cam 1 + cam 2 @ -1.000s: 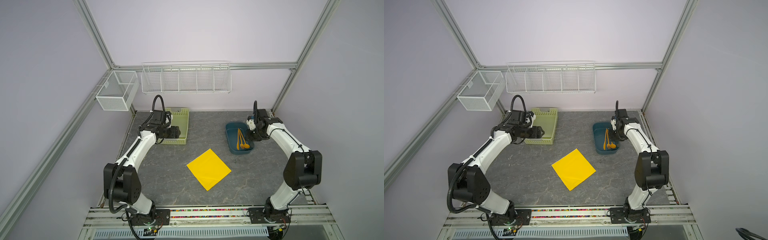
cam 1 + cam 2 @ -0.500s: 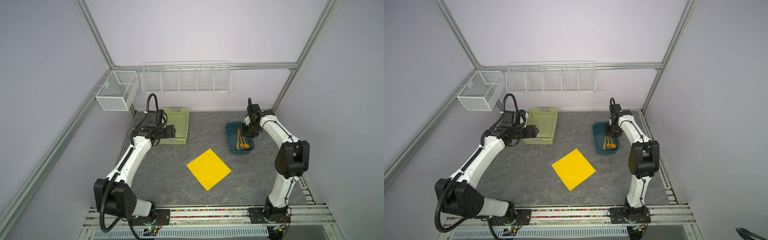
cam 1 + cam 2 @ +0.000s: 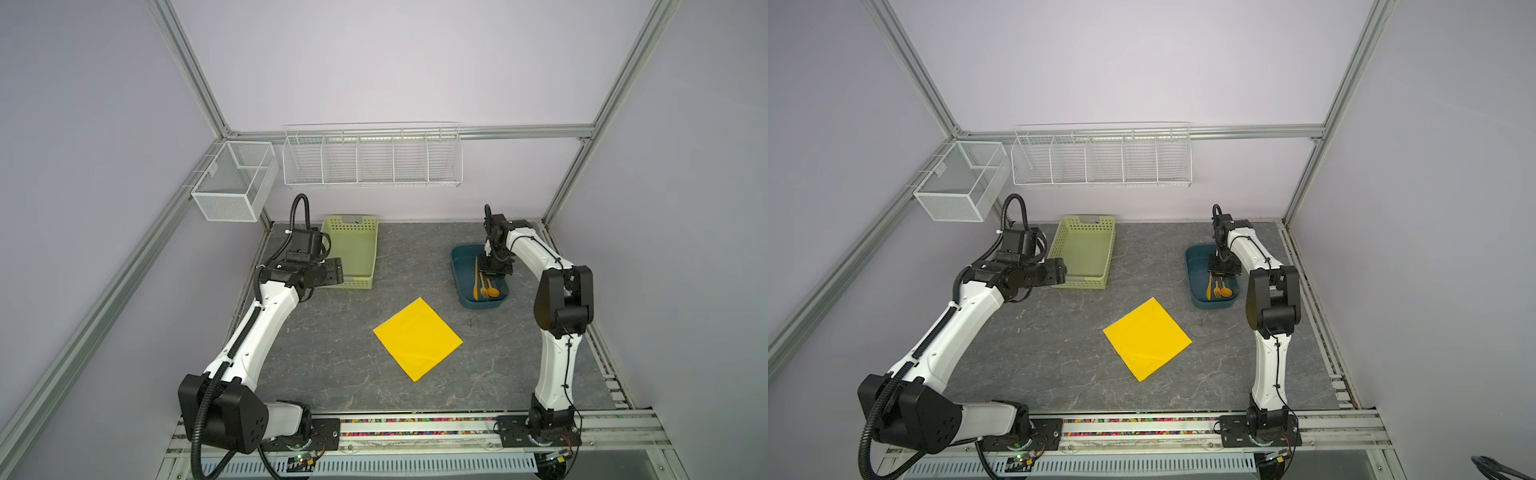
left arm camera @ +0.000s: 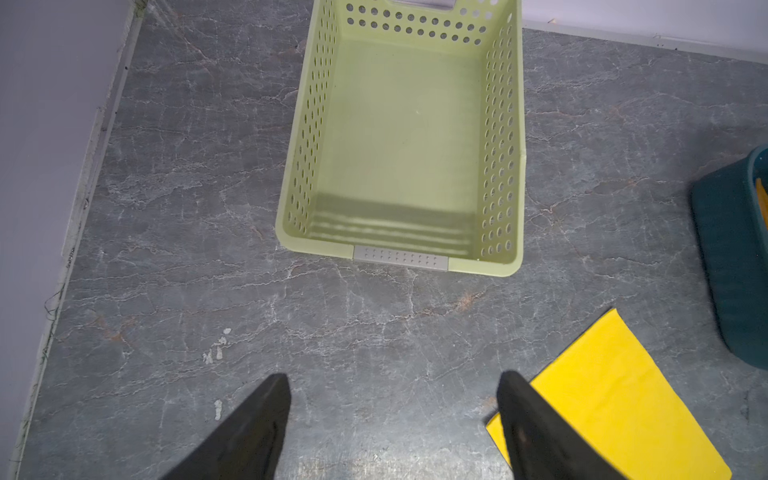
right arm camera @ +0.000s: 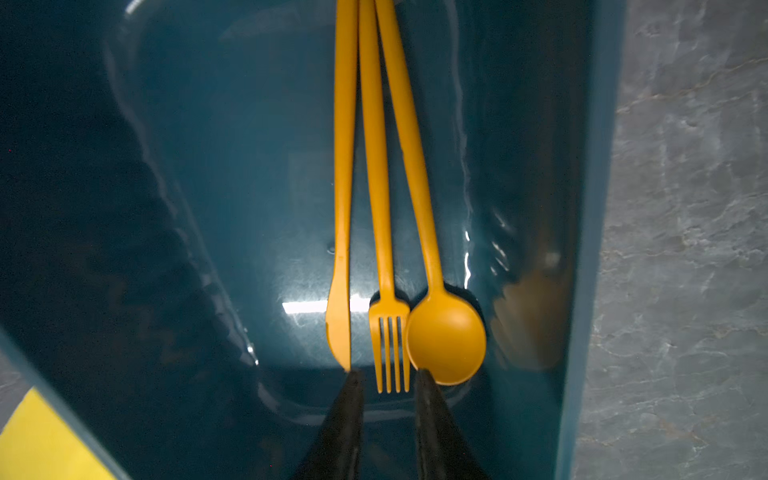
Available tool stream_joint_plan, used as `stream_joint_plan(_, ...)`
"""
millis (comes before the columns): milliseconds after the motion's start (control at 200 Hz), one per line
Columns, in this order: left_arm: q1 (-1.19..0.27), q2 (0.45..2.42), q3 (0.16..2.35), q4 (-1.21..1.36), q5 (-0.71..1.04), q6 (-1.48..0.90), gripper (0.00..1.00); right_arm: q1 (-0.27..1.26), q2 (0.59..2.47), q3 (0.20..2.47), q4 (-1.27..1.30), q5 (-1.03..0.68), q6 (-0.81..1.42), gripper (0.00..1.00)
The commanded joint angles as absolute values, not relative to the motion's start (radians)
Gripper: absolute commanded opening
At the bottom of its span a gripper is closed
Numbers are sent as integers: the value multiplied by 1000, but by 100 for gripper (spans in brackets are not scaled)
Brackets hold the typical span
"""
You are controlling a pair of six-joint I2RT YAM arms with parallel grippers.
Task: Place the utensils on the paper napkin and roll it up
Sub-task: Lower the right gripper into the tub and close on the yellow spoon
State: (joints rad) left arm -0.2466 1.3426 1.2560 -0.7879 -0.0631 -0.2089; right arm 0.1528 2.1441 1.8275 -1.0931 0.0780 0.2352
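Three orange utensils lie side by side in a dark blue tub (image 5: 590, 208): a knife (image 5: 343, 249), a fork (image 5: 384, 291) and a round-bowled spoon (image 5: 446, 338). In both top views they show as a bundle (image 3: 484, 286) (image 3: 1218, 289). My right gripper (image 5: 388, 374) (image 3: 492, 274) (image 3: 1223, 272) points down into the tub, open by a narrow gap. The fork's tines lie between its tips without being pinched. The yellow paper napkin (image 3: 417, 337) (image 3: 1147, 337) (image 4: 615, 395) lies flat mid-table with nothing on it. My left gripper (image 4: 392, 378) (image 3: 334, 272) (image 3: 1059, 270) hangs wide open and empty near the green basket.
An empty green perforated basket (image 3: 353, 282) (image 3: 1088, 284) (image 4: 505, 166) stands at the back left. The blue tub (image 3: 461, 286) (image 3: 1196, 291) (image 4: 731, 270) is at the back right. A white wire rack (image 3: 372, 160) and a mesh box (image 3: 232, 187) hang on the walls.
My right gripper has swung from beside the tub to down inside it over the utensils, and its jaws have narrowed. The left arm has drawn back from the basket's front corner.
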Motion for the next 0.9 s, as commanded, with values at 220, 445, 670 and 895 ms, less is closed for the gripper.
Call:
stream_joint_plan(220, -241, 1323, 1242, -822, -100, -215, 80, 131, 2225, 1864, -1098, 117, 151, 23)
stream_joint_plan(445, -241, 1344, 1259, -822, -99, -220, 80, 105, 2264, 1910, -1097, 99, 127, 23)
stream_joint_plan(670, -241, 1359, 1276, -830, -99, -218, 80, 100, 2303, 1940, -1103, 52, 87, 23)
stream_joint_plan(895, -241, 1361, 1273, -844, -119, -229, 80, 100, 2321, 1946, -1108, 60, 84, 20)
